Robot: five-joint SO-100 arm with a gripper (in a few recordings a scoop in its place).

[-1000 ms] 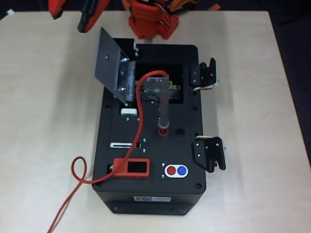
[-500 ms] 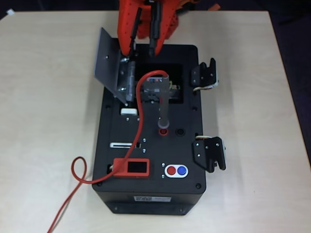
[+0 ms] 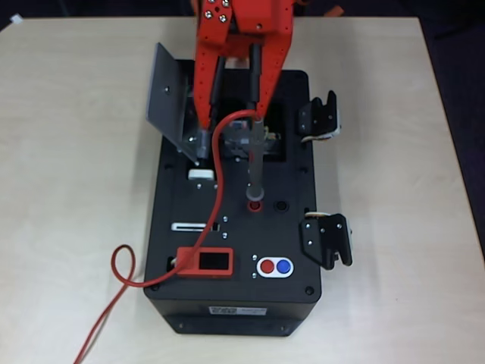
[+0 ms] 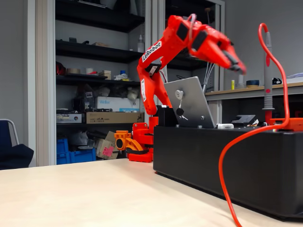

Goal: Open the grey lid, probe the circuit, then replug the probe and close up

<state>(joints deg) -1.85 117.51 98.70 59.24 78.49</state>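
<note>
1. Grey and flat, the hinged light-grey metal lid [image 3: 168,97] stands swung up at the left edge of the black box [image 3: 189,205] in the overhead view. That leaves the rectangular opening bare, so the first step of the task looks done.
2. Red thin cable [image 3: 220,182] runs from the probe's top, arcs left, crosses the box top and loops onto the pale wooden table [image 3: 68,189]. It lies slack, so I judge it will not drag at the probe.
3. Inside the opening, partly hidden under the arm, sits the small pale-grey circuit board [image 3: 236,140].
4. Upright in the round red socket [image 3: 255,205] stands the slim grey pen-like probe [image 3: 255,163], parked there and ready to be pulled out.
5. Above the opening, the orange gripper [image 3: 236,114] reaches down. Its fingers [image 3: 256,83] are spread apart and empty, one of them just beside the probe's top; whether it touches I cannot tell.
</note>
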